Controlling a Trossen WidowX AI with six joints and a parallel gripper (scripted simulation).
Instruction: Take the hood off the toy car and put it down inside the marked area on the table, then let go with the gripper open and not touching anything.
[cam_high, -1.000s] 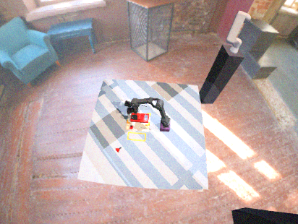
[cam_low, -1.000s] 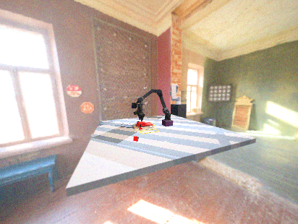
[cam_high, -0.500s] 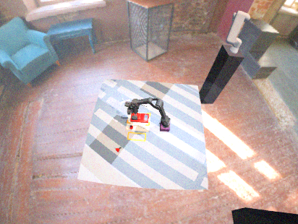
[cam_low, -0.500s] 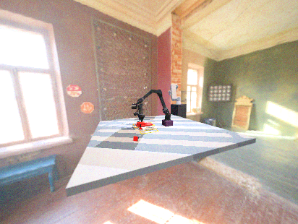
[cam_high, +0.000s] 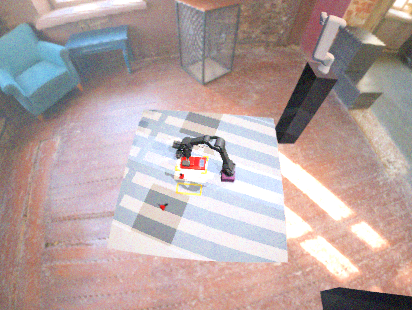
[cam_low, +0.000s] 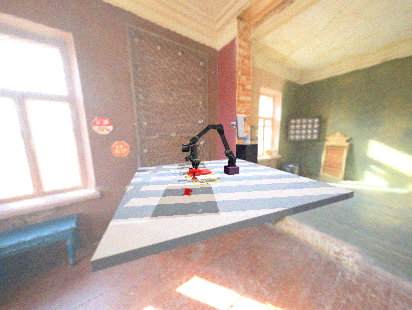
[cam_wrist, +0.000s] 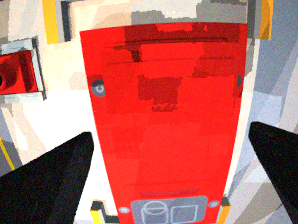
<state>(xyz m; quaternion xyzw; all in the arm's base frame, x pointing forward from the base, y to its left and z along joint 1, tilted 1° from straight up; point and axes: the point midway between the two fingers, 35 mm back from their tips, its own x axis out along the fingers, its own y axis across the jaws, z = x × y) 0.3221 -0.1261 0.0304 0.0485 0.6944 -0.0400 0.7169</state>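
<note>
The hood is a flat red panel with a grey patch near one end. It lies on the toy car's pale body, between yellow and grey corner pieces. My gripper is open and empty, low over the hood. In the wrist view one finger shows on each side of the hood; whether they are above it or level with it I cannot tell. The marked area is a yellow outline beside the car in the top view.
A small red part sits in a grey frame on the car's body beside the hood. A loose red piece lies on the striped table beyond the marked area. The arm stands on a purple base.
</note>
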